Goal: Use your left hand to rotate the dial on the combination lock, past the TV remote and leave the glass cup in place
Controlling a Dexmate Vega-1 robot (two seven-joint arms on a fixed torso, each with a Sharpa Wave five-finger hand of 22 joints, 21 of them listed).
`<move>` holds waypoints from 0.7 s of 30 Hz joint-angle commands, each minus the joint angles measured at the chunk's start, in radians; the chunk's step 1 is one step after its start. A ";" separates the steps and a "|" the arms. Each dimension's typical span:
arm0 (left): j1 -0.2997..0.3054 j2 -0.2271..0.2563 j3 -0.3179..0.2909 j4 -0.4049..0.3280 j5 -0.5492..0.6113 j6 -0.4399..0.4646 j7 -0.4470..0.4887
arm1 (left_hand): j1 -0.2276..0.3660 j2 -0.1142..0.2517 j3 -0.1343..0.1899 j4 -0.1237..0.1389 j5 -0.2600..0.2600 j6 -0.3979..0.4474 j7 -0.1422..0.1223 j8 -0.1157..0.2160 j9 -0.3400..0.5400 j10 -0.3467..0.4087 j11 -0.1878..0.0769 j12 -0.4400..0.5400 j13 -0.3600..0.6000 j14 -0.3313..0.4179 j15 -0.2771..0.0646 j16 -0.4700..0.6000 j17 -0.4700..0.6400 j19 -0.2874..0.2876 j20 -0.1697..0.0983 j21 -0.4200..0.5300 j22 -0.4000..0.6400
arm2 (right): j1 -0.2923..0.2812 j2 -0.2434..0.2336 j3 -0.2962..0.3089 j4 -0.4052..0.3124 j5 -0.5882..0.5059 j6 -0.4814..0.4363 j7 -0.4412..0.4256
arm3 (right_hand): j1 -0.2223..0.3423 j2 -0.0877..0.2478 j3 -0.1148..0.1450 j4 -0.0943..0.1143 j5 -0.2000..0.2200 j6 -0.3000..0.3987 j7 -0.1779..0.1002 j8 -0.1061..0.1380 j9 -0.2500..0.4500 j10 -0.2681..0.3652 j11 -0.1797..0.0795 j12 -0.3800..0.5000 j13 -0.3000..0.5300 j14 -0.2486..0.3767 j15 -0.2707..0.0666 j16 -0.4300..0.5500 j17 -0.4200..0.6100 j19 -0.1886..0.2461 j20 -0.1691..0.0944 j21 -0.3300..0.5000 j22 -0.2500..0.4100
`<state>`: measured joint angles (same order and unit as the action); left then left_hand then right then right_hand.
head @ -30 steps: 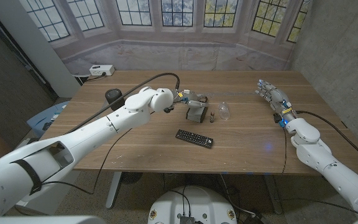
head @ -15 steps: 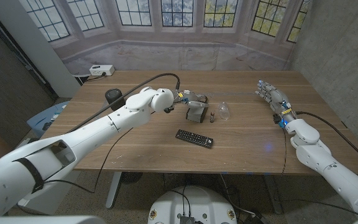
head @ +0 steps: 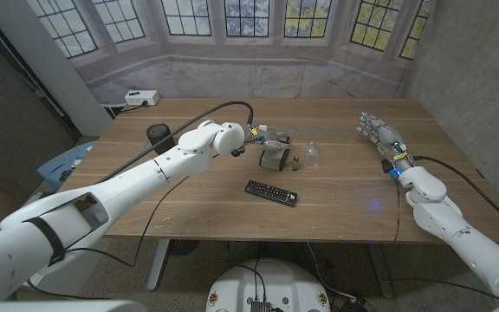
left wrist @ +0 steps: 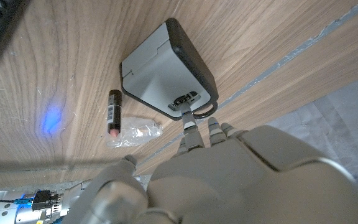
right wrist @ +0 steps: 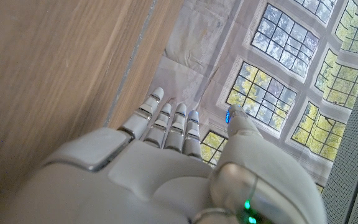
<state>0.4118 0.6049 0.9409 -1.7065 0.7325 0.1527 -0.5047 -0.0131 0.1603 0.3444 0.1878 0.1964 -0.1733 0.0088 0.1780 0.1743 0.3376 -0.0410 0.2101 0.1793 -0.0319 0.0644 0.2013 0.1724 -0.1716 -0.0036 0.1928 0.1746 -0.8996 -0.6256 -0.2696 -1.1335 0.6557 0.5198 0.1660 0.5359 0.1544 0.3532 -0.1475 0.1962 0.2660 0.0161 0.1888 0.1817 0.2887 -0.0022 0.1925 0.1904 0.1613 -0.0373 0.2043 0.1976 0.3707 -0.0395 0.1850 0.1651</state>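
Left hand (head: 265, 135) fingertips (left wrist: 190, 126) touching grey box-shaped combination lock (head: 273, 157); grip indeterminate. Black TV remote (head: 271, 192) at lock's 6 o'clock. Right hand (head: 379, 133) spread, empty.

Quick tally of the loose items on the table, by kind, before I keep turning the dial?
Combination lock: 1
TV remote: 1
Glass cup: 1
Small brown tube: 1
Black round object: 1
Total: 5

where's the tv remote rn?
Head view: the TV remote lies near the table's middle, on the robot's side of the combination lock, apart from it and from the left hand.
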 commanded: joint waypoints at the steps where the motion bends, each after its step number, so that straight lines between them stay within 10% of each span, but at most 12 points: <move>1: -0.003 -0.006 0.008 0.011 -0.007 0.005 -0.005 | 0.007 0.000 -0.002 -0.001 0.004 -0.026 -0.009 0.008 0.002 0.011 -0.005 0.000 0.003 0.008 0.001 -0.005 0.002 -0.054 -0.001 0.008 0.001 | -0.003 0.002 0.003 0.006 0.006 0.005 0.004 | 0.011 -0.001 -0.005 -0.001 0.006 0.005 -0.001 0.002 0.001 0.008 0.005 0.003 0.002 -0.001 -0.016 0.006 0.002 0.011 -0.015 0.005 0.003; 21: 0.008 -0.003 0.017 -0.004 -0.017 0.021 -0.018 | 0.007 0.000 -0.004 -0.002 0.004 -0.026 -0.010 0.008 0.002 0.015 -0.005 -0.002 0.004 0.015 0.002 -0.006 0.002 -0.049 0.001 0.008 0.001 | -0.019 0.001 0.009 -0.001 0.009 0.013 0.000 | 0.012 -0.001 -0.006 -0.001 0.006 0.005 -0.001 0.002 0.001 0.008 0.003 0.003 0.002 0.000 -0.016 0.006 0.002 0.012 -0.015 0.005 0.003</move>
<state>0.4086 0.5973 0.9557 -1.6922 0.7219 0.1606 -0.5125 -0.0131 0.1603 0.3445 0.1878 0.1964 -0.1697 0.0052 0.1780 0.1743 0.3432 -0.0468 0.2105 0.1792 -0.0211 0.0644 0.1945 0.1725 -0.1716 -0.0036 0.1929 0.1720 -0.9107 -0.6245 -0.2651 -1.1306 0.6622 0.5257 0.1685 0.5359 0.1544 0.3532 -0.1475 0.1962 0.2660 0.0161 0.1888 0.1817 0.2887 -0.0022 0.1925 0.1904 0.1613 -0.0373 0.2044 0.1976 0.3763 -0.0449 0.1851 0.1651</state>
